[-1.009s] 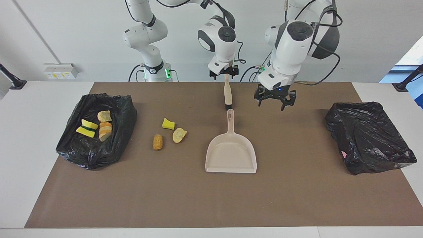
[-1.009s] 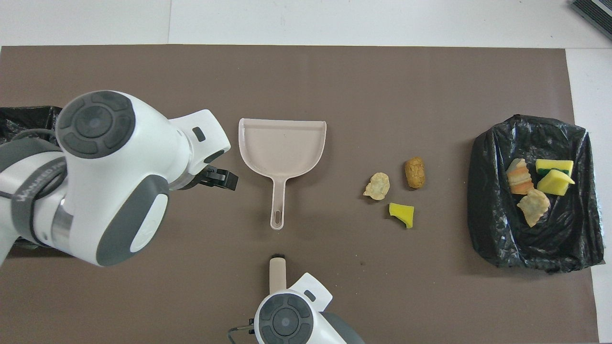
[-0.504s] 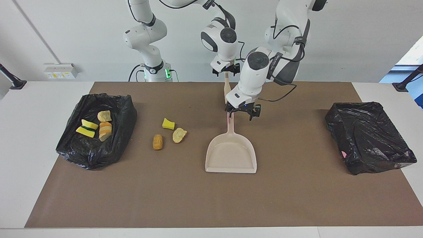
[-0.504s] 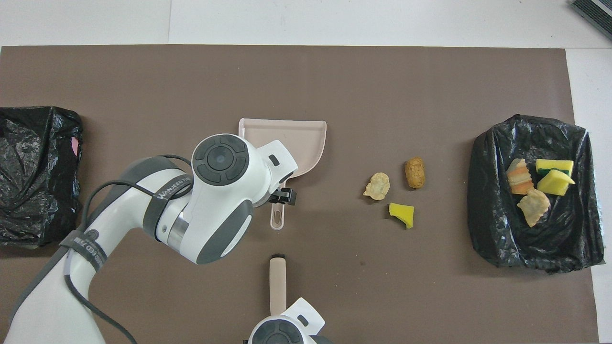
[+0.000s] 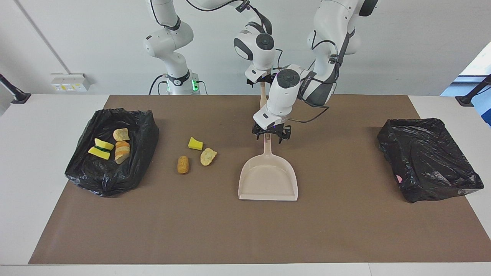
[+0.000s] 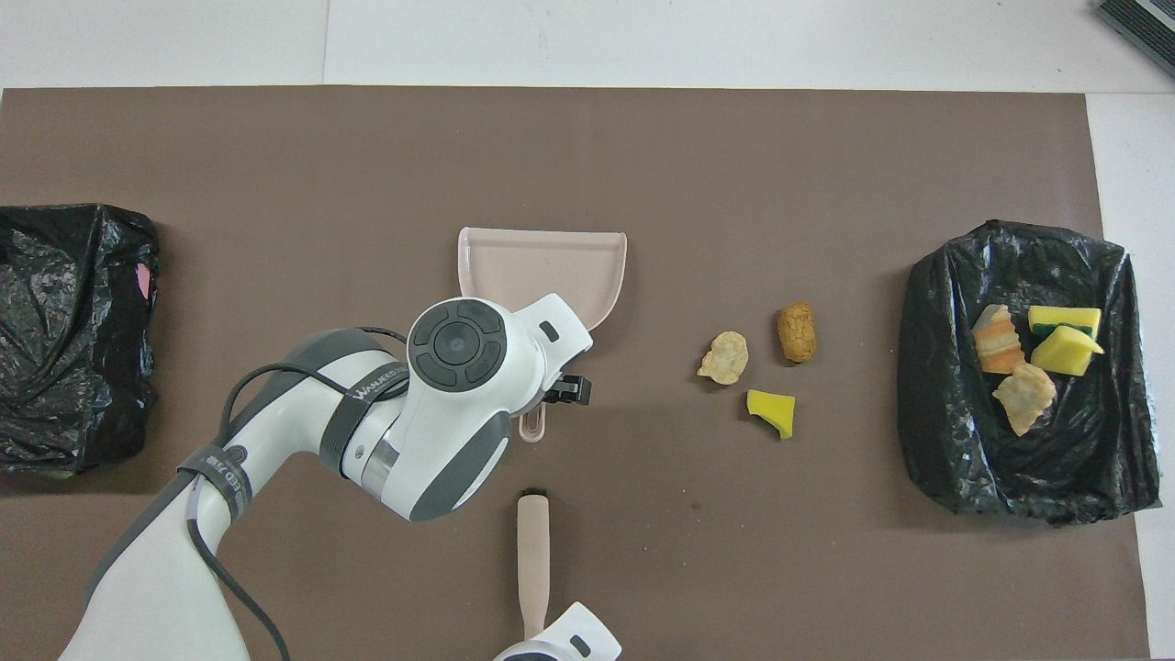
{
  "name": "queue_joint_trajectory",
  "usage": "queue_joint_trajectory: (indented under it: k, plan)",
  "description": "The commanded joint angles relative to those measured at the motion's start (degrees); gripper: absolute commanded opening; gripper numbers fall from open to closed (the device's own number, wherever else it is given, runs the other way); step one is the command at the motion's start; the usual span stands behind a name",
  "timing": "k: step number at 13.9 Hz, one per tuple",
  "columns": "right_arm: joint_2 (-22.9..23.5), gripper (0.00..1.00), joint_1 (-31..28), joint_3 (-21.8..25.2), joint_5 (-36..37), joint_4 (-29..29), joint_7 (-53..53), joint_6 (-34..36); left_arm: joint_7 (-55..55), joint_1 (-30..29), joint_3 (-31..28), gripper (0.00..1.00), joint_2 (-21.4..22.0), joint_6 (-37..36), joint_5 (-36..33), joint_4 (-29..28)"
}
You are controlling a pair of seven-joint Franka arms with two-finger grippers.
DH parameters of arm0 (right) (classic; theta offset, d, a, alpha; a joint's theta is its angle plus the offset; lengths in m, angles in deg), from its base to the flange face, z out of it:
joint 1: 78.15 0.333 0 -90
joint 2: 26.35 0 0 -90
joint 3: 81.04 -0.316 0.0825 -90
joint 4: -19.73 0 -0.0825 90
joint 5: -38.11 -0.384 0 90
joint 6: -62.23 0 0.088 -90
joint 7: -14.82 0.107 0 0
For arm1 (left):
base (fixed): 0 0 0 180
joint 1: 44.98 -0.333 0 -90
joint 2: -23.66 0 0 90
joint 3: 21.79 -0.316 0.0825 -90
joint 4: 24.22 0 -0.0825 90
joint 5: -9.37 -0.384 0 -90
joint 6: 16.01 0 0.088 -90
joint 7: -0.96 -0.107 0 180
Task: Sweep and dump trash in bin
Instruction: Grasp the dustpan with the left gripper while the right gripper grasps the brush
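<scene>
Nearest the robots, the slim beige plastic brush (image 5: 263,102) is approached at its handle end by the open right hand (image 5: 262,81) and is laid on the brown mat (image 5: 345,230) on the white desk (image 5: 38,153). The left arm is bent down from above, and the left hand (image 5: 271,135) is pointed downward with its fingers spread to either side of the handle of the flat beige plastic dustpan (image 5: 268,180); contact cannot be told. Beside the dustpan, toward the right arm's end, three trash scraps (image 5: 195,143) are laid loose on the mat: a yellow sponge chunk, then a tan lump and an orange-brown lump. Four more scraps are seen inside the black bag-lined bin (image 5: 142,130). A second black bag-lined bin (image 5: 427,159) is set at the left arm's end.
</scene>
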Motion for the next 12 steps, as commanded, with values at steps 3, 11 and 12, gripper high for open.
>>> queue_joint_trajectory:
  k: [3,11,12]
  plan:
    - [-1.91,0.12,0.29,0.08,-1.26,-1.95,1.08,-1.52,2.46,0.16,-0.27,0.64,-2.34,0.84,-3.21,2.31]
    - [-1.83,0.0,0.29,0.17,-1.17,-1.6,2.14,-1.35,2.38,0.24,-0.18,0.24,-2.61,0.49,-4.19,2.76]
    - [-1.82,0.0,0.29,0.17,-1.17,-1.6,2.14,-1.26,2.38,0.16,-0.18,0.2,-2.61,0.31,-4.27,2.76]
